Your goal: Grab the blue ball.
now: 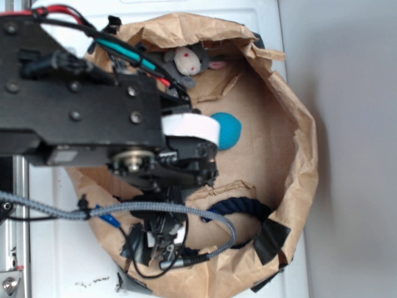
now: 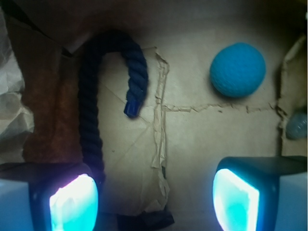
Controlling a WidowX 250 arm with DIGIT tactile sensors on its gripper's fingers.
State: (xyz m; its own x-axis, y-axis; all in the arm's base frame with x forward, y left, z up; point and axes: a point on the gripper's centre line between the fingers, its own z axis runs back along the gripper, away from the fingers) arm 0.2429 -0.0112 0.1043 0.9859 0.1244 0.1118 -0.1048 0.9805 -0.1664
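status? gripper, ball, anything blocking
Gripper open, empty, above the bag floor. Blue ball loose, ahead and off to one side, untouched. Rope handle near one finger; path to ball looks clear.

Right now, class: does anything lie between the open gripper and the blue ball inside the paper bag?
Nothing visible does. In the wrist view the gripper is open, and only bare bag floor separates it from the blue ball, ahead and to the right in that view. The dark rope handle lies off to the left.
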